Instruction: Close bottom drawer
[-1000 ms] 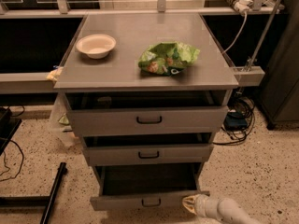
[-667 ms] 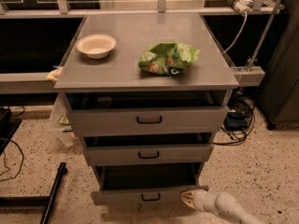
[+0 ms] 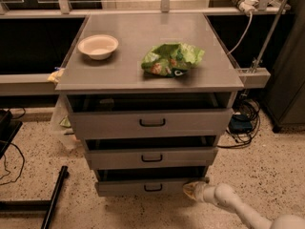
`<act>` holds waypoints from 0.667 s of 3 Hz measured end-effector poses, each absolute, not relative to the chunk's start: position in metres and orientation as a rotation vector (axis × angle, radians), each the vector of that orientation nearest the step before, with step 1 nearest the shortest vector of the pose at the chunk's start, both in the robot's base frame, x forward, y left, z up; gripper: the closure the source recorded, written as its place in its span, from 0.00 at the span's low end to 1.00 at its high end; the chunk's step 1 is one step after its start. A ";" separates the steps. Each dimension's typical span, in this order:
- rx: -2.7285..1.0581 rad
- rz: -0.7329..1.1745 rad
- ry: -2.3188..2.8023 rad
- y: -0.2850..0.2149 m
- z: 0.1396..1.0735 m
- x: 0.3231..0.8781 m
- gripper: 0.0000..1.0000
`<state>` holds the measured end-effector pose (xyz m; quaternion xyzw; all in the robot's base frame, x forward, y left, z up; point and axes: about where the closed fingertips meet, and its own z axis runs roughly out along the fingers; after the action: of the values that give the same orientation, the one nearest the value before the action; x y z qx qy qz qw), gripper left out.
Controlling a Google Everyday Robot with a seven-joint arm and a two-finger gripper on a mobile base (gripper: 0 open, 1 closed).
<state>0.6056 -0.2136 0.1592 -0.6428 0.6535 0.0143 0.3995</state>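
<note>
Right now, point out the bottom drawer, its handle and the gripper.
bottom drawer (image 3: 121, 188): camera view, left part of front panel.
handle (image 3: 153, 188): camera view, middle of the dark loop.
gripper (image 3: 190, 190): camera view, tip, at the drawer's right end.

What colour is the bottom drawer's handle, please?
Black, on the grey bottom drawer, camera view; the gripper is at its right end.

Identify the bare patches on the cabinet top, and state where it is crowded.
Free: the strip between bowl and chip bag; the back of the cabinet top behind both. Crowded: the right end of the bottom drawer, where the gripper sits.
</note>
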 end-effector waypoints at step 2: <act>-1.621 0.032 1.665 -0.212 0.155 0.633 1.00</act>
<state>0.6331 -0.2117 0.1549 -0.6399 0.6576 0.0128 0.3975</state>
